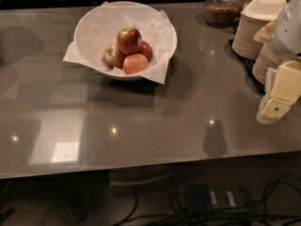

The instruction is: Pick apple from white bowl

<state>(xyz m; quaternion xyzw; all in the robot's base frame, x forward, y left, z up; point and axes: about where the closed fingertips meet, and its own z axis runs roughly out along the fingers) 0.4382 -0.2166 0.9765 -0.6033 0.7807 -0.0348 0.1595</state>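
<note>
The white bowl (89, 27) lined with crinkled white paper stands at the back left of the grey counter. Several apples lie in it. The dark-red apple (129, 40) with a small pale sticker sits on top of the pile. A paler pinkish-orange apple (135, 63) lies in front of it, another apple (113, 56) to its left and a red one (146, 50) to its right. My gripper (281, 95) hangs at the right edge of the view, far right of the bowl and above the counter, with nothing in it.
Stacks of cream disposable bowls (251, 34) stand at the back right on a black mat. A glass jar (222, 4) with brown contents stands behind them. The counter's front edge (141, 168) runs across the lower view, with cables (202, 204) on the floor below.
</note>
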